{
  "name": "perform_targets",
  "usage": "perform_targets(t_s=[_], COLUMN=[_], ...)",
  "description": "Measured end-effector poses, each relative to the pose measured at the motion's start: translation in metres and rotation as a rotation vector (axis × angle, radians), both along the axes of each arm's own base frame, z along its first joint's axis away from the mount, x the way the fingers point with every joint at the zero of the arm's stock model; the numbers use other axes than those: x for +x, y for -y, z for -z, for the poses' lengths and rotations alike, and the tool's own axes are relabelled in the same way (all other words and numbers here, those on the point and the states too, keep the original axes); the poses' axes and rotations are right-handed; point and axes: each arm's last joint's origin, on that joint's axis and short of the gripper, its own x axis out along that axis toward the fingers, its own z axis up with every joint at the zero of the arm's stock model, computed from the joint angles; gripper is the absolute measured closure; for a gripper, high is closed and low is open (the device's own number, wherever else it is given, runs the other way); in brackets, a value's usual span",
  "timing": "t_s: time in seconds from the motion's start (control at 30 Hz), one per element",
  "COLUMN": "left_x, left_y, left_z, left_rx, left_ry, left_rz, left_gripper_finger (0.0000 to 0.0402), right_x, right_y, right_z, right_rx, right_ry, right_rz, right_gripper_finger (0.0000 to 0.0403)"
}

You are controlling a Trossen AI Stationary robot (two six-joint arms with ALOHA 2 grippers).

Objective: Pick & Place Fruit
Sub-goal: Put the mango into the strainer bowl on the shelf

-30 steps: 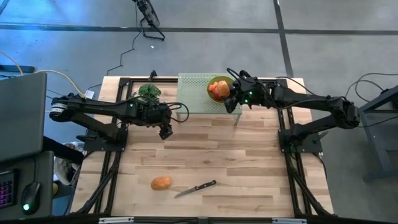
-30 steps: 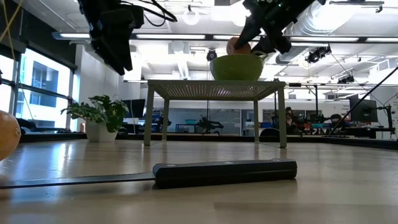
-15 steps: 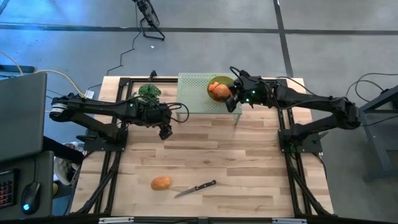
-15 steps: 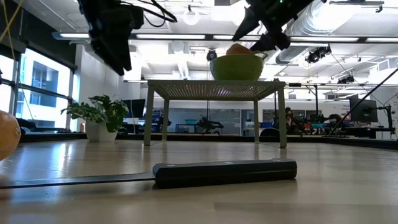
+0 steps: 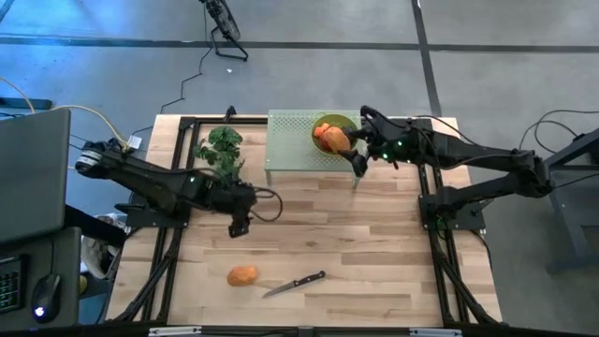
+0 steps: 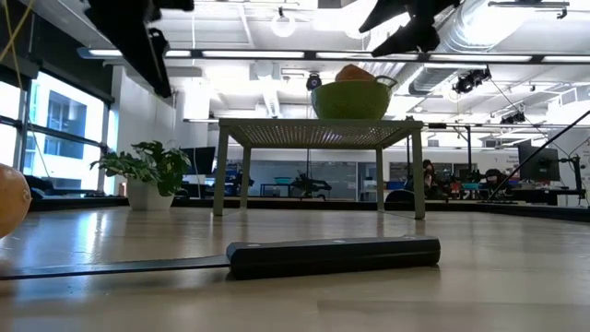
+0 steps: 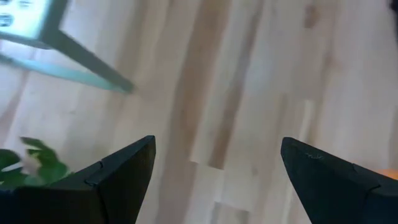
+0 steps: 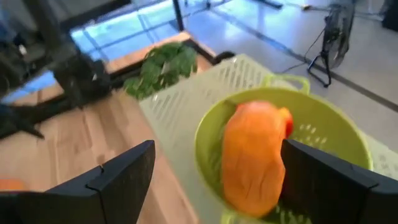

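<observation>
Orange fruit [image 8: 254, 155] lay in your green colander [image 8: 323, 134] on the perforated stand [image 5: 290, 140]; your right gripper [image 5: 358, 150], jaws apart and empty, hovered beside it. Another orange fruit [image 5: 242, 275] waited on the table [image 5: 356, 262] near your open left gripper [image 5: 236, 227].

Knife [image 5: 295, 283] near front table edge; leafy bunch [image 5: 221, 147] beside perforated stand [image 5: 290, 140].

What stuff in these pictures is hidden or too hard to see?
- Bowl, high view: the big orange fruit covers whatever lies under it.
- Same bowl, low view: its wall hides all but the fruit's top.
- Orange fruit on the table, low view: cut off by the picture's edge.
- Knife blade, low view: blurred, edge-on.
- Left wrist view: motion-blurred table.
</observation>
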Motion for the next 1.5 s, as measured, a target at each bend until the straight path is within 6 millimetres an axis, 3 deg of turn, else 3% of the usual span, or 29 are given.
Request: perform_targets(t_s=[0.27, 0.6, 1.0, 1.5], left_x=[-0.012, -0.027, -0.026, -0.019], left_y=[0.036, 0.071, 0.118, 0.156], left_z=[0.000, 0.003, 0.035, 0.070], left_rx=[-0.064, -0.200, -0.280, -0.288], left_ry=[0.010, 0.008, -0.112, -0.148], left_rz=[0.079, 0.032, 0.037, 0.048], left_gripper_finger=[0.0062, 0.0062, 0.0062, 0.0062], right_x=[-0.006, -0.004, -0.003, 0.000], right_y=[-0.019, -0.041, -0.061, -0.074], right_z=[0.008, 0.009, 0.011, 0.010], right_rx=[0.038, 0.128, 0.197, 0.197], right_ry=[-0.111, -0.086, -0.053, -0.030], right_rz=[-0.066, -0.105, -0.115, -0.171], right_gripper_finger=[0.0063, 0.0063, 0.0063, 0.0063])
